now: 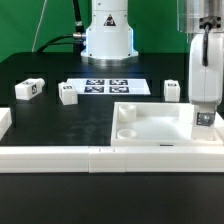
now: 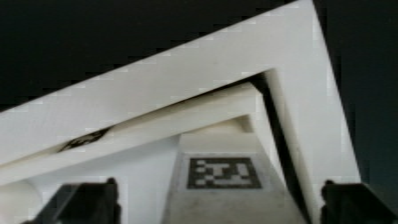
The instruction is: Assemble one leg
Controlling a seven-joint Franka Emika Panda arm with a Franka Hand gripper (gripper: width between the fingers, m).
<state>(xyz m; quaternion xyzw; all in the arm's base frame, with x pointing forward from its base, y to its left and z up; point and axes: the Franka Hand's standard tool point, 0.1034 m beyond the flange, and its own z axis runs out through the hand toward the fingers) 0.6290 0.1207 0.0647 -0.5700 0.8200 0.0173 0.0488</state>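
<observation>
Black table (image 1: 60, 125), green backdrop. At the exterior view's right, gripper (image 1: 205, 119) lowered over the white square tray (image 1: 150, 125), at its near right corner. From the wrist view: fingers (image 2: 80, 203) spread wide, a tagged leg (image 2: 224, 172) between them (contact cannot be told), tray corner walls (image 2: 196, 85) rising beyond. Three more legs (image 1: 27, 89) (image 1: 68, 96) (image 1: 173, 90) loose on the table, around the marker board (image 1: 108, 86).

Gripper (image 1: 204, 119) down over tray (image 1: 150, 128) at ext view's right, fingertips at a leg (image 1: 205, 119), grip unclear. 3 more legs (image 1: 28, 89) (image 1: 68, 95) (image 1: 173, 90) loose near marker board (image 1: 107, 86).
</observation>
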